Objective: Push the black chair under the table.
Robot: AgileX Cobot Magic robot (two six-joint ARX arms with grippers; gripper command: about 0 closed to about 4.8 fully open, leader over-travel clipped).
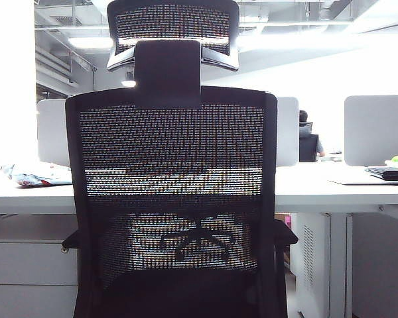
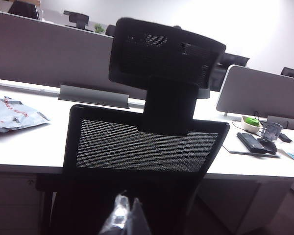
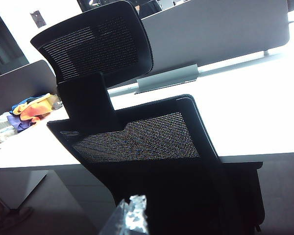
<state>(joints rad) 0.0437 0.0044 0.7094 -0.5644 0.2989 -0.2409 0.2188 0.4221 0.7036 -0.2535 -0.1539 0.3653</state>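
The black chair (image 1: 171,199) fills the foreground, back to the camera, facing the table (image 1: 331,189); armrests short of the white edge. Left gripper (image 2: 125,218) and right gripper (image 3: 130,215) hover behind the backrest; fingertip spacing unclear.

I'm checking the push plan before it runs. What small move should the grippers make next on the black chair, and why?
Probably ease both grippers forward until they meet the black chair's mesh back. The left gripper and right gripper both sit just behind it, apparently not touching, and the chair already squarely faces the table.
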